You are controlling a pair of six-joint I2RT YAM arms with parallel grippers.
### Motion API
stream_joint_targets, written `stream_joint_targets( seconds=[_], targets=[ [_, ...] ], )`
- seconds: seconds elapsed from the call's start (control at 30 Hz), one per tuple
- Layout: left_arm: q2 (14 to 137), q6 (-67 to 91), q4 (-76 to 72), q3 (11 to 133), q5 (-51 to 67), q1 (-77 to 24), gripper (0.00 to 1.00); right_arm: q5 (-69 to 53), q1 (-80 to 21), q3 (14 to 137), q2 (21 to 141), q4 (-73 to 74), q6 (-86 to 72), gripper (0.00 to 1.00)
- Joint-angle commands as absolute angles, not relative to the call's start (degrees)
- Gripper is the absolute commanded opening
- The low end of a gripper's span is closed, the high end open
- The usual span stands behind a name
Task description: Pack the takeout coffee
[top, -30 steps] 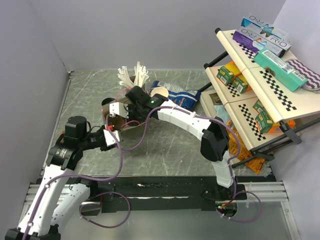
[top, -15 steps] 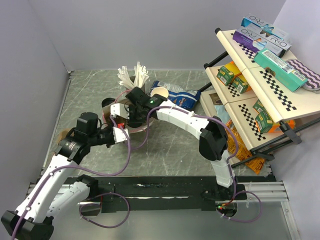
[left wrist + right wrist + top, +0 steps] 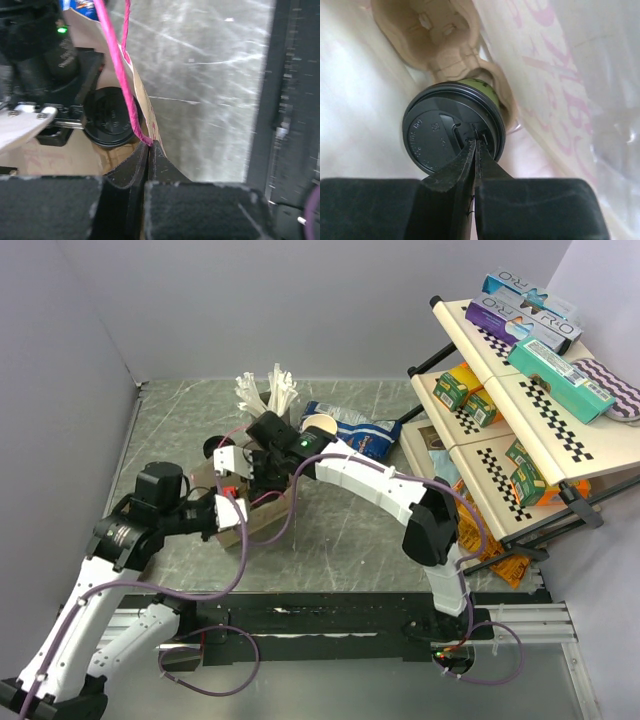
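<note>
Left gripper (image 3: 149, 147) pinched tight on the bag (image 3: 65, 157) rim, right by the pink handle (image 3: 117, 75) | right gripper (image 3: 475, 144) shut empty, fingertips over the coffee (image 3: 437, 132) lid | coffee upright, down inside the bag, at a pulp carrier (image 3: 440, 40) socket; fully seated? can't tell

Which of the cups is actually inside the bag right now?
The black-lidded takeout coffee, green-sided, seated in the pulp carrier inside the paper bag. The lidless cream cup stands outside, on the table beyond the bag.
</note>
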State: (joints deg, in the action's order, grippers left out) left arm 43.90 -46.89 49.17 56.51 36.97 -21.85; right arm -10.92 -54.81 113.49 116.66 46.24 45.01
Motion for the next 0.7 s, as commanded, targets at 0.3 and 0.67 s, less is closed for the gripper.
stream_joint_targets(
  seconds=[0.3,0.67],
  targets=[
    [38.68,-52.46,69.07,60.03,45.27,-22.15,0.01,-9.06,-64.33,107.23,105.91,47.47,44.82,0.08],
    [35.68,-52.30,67.33,56.69,43.77,-22.06,0.01,0.77,-66.53,98.62,105.47,39.47,49.74,0.01]
  ],
)
